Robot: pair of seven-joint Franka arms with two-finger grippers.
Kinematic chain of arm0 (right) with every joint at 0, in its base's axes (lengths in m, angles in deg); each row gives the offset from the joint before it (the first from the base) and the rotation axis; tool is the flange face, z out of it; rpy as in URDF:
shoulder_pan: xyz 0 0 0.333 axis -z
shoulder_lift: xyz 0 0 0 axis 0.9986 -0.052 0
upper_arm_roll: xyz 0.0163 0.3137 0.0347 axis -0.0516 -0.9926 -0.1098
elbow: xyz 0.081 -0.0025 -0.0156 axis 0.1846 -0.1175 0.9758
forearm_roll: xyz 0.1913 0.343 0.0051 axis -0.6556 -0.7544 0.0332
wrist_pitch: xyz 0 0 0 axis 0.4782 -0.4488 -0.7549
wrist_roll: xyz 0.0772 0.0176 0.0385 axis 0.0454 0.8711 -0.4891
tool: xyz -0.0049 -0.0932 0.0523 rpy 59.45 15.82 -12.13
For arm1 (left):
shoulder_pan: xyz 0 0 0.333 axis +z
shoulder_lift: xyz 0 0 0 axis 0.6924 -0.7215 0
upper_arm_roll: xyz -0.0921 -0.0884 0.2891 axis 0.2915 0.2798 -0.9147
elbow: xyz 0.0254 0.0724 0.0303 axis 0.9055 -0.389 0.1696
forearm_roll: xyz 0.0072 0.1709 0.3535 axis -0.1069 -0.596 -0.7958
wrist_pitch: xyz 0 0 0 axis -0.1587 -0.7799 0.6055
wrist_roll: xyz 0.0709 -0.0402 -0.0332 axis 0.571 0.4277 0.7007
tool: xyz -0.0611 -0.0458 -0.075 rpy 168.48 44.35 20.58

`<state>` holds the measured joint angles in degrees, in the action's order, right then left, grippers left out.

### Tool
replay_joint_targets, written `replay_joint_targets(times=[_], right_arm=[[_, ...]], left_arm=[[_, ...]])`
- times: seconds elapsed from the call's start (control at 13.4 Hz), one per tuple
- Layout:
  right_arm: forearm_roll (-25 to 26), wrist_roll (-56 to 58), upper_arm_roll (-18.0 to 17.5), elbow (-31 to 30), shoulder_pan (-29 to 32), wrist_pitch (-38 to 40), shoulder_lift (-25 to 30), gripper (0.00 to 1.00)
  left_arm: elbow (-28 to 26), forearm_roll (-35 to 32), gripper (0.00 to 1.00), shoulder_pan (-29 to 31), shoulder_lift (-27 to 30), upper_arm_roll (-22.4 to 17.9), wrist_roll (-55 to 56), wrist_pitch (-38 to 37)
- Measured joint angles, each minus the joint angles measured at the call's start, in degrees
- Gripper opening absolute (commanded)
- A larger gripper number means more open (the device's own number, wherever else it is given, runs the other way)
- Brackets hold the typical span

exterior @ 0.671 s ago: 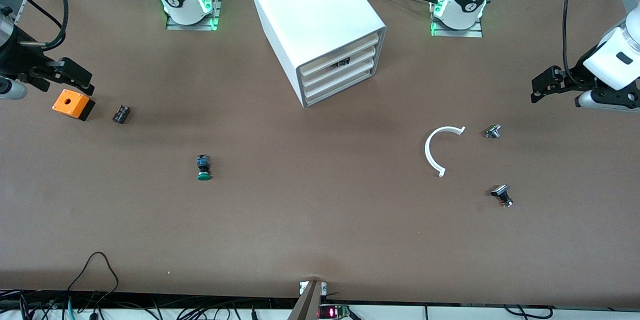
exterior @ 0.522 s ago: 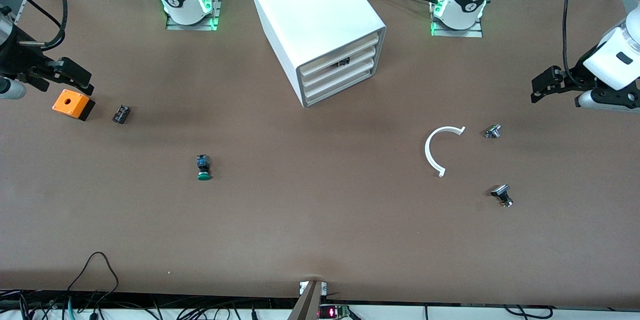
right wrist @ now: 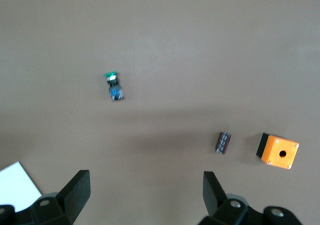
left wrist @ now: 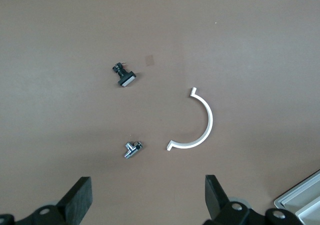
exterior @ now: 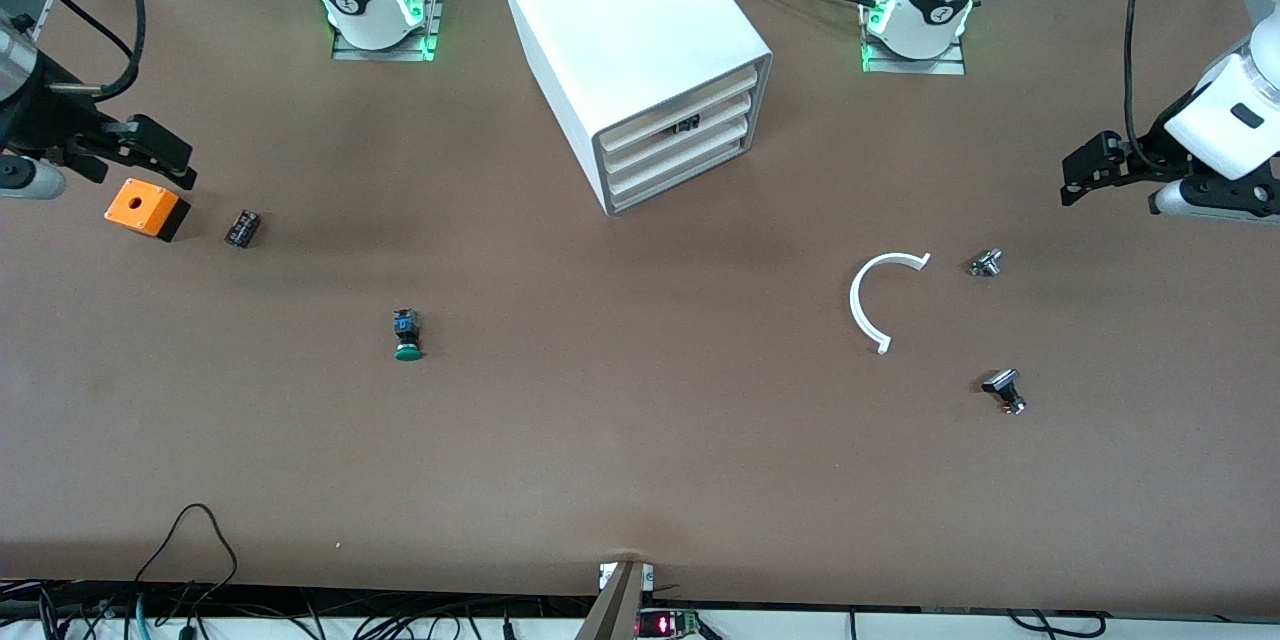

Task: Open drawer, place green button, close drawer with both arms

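Button [exterior: 407, 335] lies on its side mid-table, well clear of the cabinet [exterior: 640, 60]. Looks light, rigid, may roll; pinch the blocky body (not the cap). Left gripper [left wrist: 147, 202] and right gripper [right wrist: 145, 197] both spread, empty. Drawer [exterior: 680, 175] closed.

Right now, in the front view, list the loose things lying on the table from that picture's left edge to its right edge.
Orange box → small black part → green-capped button → white curved piece → small silver part → black-capped metal button.
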<state>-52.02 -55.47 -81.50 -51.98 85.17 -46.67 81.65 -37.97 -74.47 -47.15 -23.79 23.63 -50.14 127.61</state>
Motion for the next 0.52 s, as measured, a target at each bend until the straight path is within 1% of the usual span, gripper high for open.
replay_joint_targets(times=[0.15,0.22,0.37,0.52], right_arm=[[-0.1,0.0,-0.2,-0.8,-1.9,1.0,-2.0,1.00],[-0.1,0.0,-0.3,-1.0,-2.8,1.0,-3.5,1.00],[-1.2,0.0,-0.3,-1.3,-3.5,-0.4,-6.8,1.00],[-2.3,0.0,-0.3,-2.2,-3.5,-3.6,-10.0,1.00]], left_arm=[[1.3,0.7,0.99,-0.6,-0.5,0.8,0.2,-0.6],[2.1,2.3,0.99,-0.7,-1.0,1.2,0.5,-1.9],[3.4,7.8,0.99,-0.8,-2.1,1.5,1.4,-4.8],[3.7,13.1,0.99,-1.6,-3.6,1.7,1.4,-7.9]])
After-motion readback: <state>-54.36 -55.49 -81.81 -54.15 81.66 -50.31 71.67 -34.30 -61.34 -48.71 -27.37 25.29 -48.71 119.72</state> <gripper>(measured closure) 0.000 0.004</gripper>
